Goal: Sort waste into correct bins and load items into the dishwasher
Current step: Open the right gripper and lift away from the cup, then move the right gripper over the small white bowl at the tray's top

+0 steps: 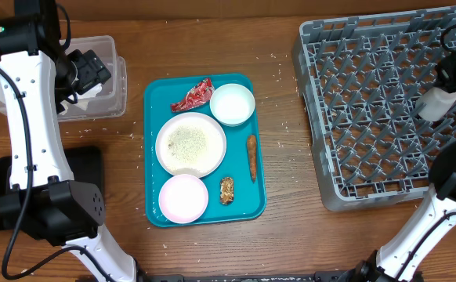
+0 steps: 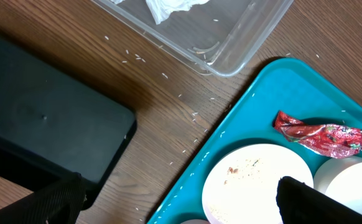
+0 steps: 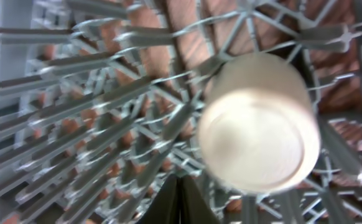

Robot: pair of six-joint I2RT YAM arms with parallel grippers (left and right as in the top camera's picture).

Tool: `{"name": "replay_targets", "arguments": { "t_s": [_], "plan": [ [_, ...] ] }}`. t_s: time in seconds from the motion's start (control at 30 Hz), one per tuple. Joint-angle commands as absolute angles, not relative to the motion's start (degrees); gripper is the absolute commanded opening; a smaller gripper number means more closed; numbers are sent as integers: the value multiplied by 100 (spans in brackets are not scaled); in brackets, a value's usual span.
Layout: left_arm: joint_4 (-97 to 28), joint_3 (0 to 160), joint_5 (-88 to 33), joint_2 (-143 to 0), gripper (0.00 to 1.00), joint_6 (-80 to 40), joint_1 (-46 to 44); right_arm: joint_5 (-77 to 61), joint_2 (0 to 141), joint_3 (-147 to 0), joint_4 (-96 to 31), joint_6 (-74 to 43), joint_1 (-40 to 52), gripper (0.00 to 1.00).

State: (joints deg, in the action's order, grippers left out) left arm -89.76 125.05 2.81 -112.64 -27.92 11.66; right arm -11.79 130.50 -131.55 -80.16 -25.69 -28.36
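Right gripper (image 3: pixel 178 186) is clenched, small cup (image 3: pixel 259 121) just ahead in dishwasher (image 3: pixel 75 124); retreat straight, not tipping it. Left gripper (image 2: pixel 180 186) is released.

Left pincer (image 2: pixel 180 198) spread, right pincer (image 3: pixel 181 199) closed.

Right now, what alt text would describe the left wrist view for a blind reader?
A teal tray holds a red foil wrapper and a white plate with crumbs. Above it, a clear tub holds a crumpled napkin; a black tray lies left on the table.
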Motion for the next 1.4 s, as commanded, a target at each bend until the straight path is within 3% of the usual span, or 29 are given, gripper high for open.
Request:
{"name": "replay_targets", "arguments": {
  "t_s": [0.0, 0.1, 0.13, 0.17, 0.2, 0.33, 0.43, 0.7, 0.9, 1.37],
  "plan": [
    [-8969, 12529, 353, -11240, 100, -2681, 1162, -2421, 12162, -13485, -7933, -2268, -2768, 8],
    [-8967, 12529, 353, -11240, 100, -2683, 1162, -4364, 11893, -13485, -7835, -1616, -2611, 20],
    [-8969, 12529, 353, -11240, 100, -2681, 1162, -4991, 11843, -13485, -7822, -1404, -2495, 35],
    [-8967, 12529, 353, -11240, 100, -2681, 1162, -5365, 11815, -13485, -7835, -1284, -2375, 60],
    [-8967, 12529, 353, -11240, 100, -2683, 1162, -5621, 11804, -13485, -7891, -1201, -2202, 70],
    [-8967, 12529, 336, -11240, 100, -2683, 1162, -5299, 11808, -13417, -8071, -1166, -1267, 78],
    [-8967, 12529, 338, -11240, 100, -2683, 1162, -4112, 11837, -13340, -8044, -1144, -134, 84],
    [-8969, 12529, 340, -11240, 100, -2681, 1162, -622, 12213, -13334, -7666, -1203, 2412, 88],
    [-8969, 12529, 340, -11240, 100, -2681, 1162, 858, 12835, -13334, -7328, -1774, 3474, 86],
    [-8969, 12529, 338, -11240, 100, -2681, 1162, 414, 13758, -13273, -6613, -2335, 3645, 58]
  ]
}}
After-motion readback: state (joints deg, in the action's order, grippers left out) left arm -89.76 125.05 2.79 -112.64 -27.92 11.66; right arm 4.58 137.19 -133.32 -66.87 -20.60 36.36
